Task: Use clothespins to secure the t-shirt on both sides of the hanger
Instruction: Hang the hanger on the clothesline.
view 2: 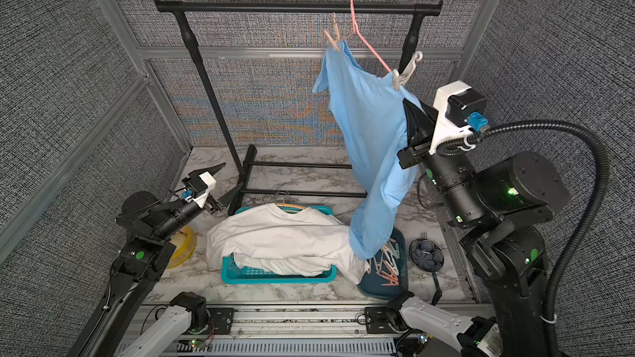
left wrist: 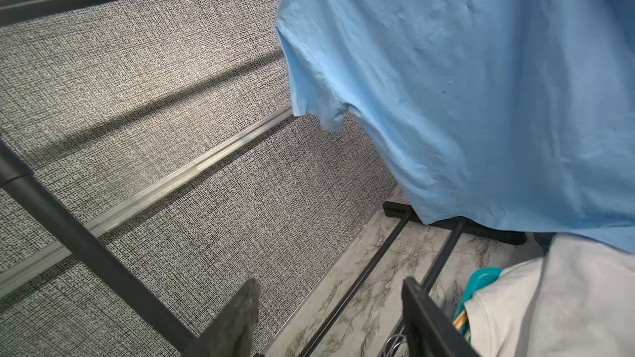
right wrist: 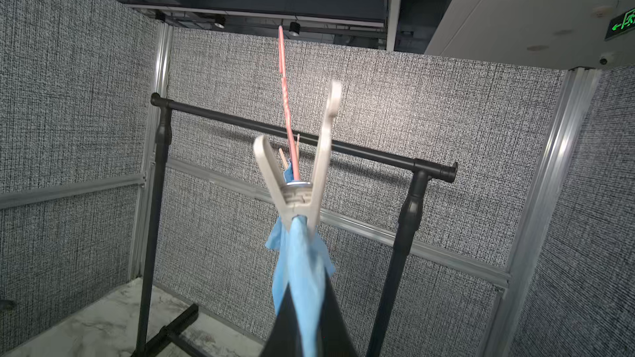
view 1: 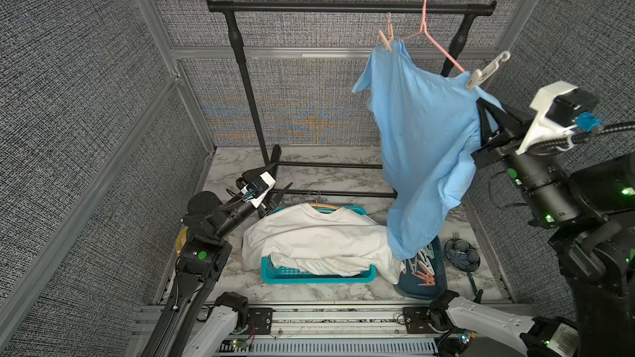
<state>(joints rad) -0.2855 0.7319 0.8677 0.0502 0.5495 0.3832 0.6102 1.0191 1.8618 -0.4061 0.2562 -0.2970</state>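
Right gripper point(right wrist: 305, 286) clamped on the light-blue cotton t-shirt point(view 1: 426, 125) shoulder edge, just below the beige plastic clothespin point(view 1: 486, 72). Salmon-pink plastic clothespin point(view 1: 387, 37) pins the other shoulder. Pink wire hanger point(view 1: 424, 12) hook rises above the black metal rack point(view 1: 343, 6) top rail. Left gripper point(left wrist: 330, 283) jaws apart, empty, well above the rack foot; open room under the rail there.

The blue t-shirt point(view 1: 422, 125) covers the hanger's point(view 1: 426, 12) lower wire and some clothespins point(view 1: 425, 274) in the dark tray point(view 1: 414, 295).

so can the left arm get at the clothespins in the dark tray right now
Probably not cleanly: the teal basket heaped with a white shirt lies between the left gripper and the clothespins, and the blue t-shirt hangs down over them.
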